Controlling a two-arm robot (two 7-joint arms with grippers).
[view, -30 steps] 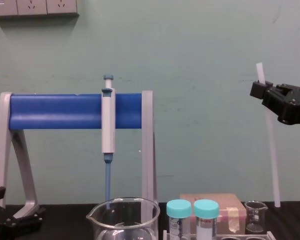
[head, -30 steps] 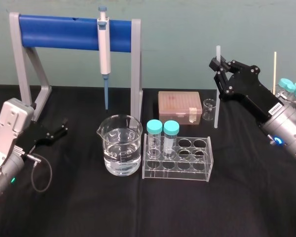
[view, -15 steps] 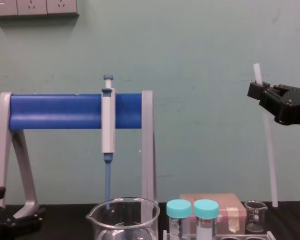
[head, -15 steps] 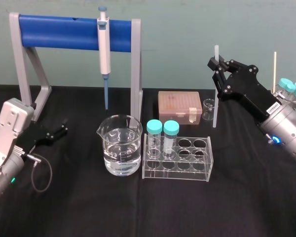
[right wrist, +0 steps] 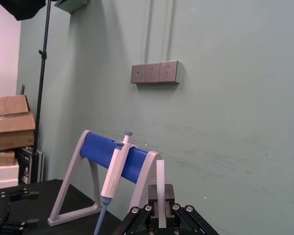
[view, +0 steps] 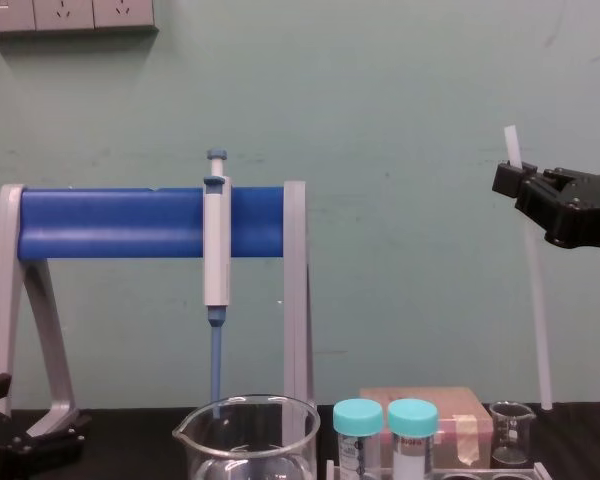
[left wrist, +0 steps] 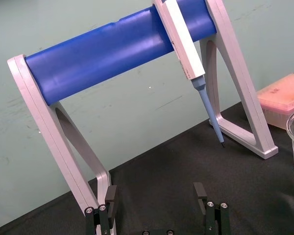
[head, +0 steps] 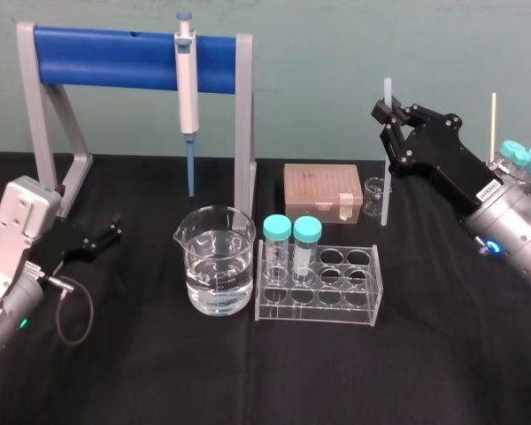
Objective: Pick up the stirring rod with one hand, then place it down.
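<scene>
Light was bright and even, falling softly from above. The wall (view: pixel 400 100) was evenly lit, with barely any shadow. The black table (head: pixel 425 354) swallowed shadows. Small glints sat on the glass beaker (head: pixel 214 266) and a dull sheen ran along the blue bar (head: pixel 106 57). The stirring rod (view: pixel 533 300) showed pale against the wall.

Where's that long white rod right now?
In the chest view the rod is nearly upright on the right, gripped near its top by the right pincer, lower end beside the small beaker.
</scene>
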